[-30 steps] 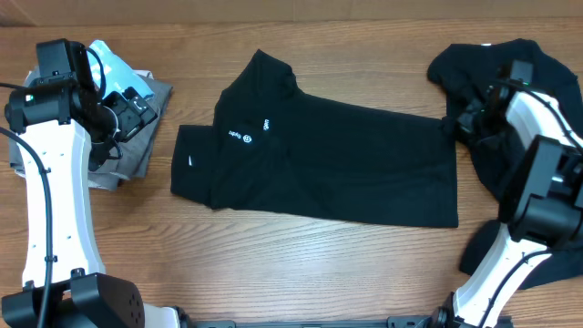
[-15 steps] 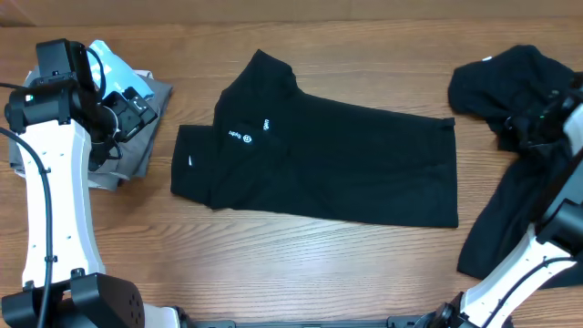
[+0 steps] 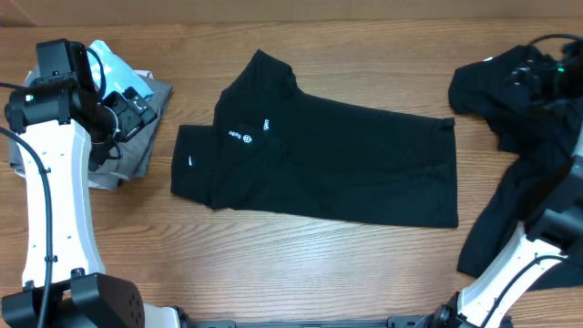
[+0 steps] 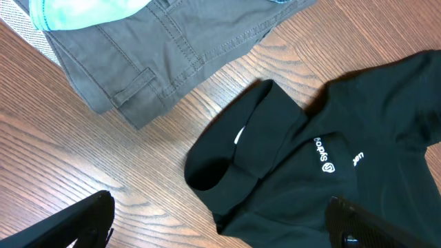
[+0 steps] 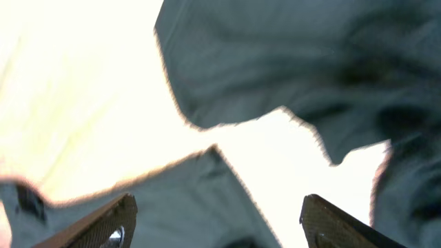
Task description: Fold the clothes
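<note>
A black short-sleeved polo shirt (image 3: 319,169) lies flat across the middle of the table, collar to the left, with its white chest logo (image 4: 326,157) showing. A second black garment (image 3: 515,137) lies crumpled at the right edge. My right gripper (image 3: 537,77) hovers over the far part of this garment. In the right wrist view the gripper (image 5: 220,224) is open, with dark fabric below it and nothing between the fingers. My left gripper (image 3: 127,109) hangs over the grey garment at the left. In the left wrist view that gripper (image 4: 220,227) is open wide above the polo's collar.
A folded grey garment (image 3: 137,141) lies at the far left with a light blue plastic packet (image 3: 114,64) on top of it. Bare wood shows in front of and behind the polo shirt. A strip of table separates the polo's hem from the crumpled garment.
My right gripper pulled the crumpled black garment rightward, away from the polo's hem, then opened and let it go, moving toward the far right corner. The left arm has not moved.
</note>
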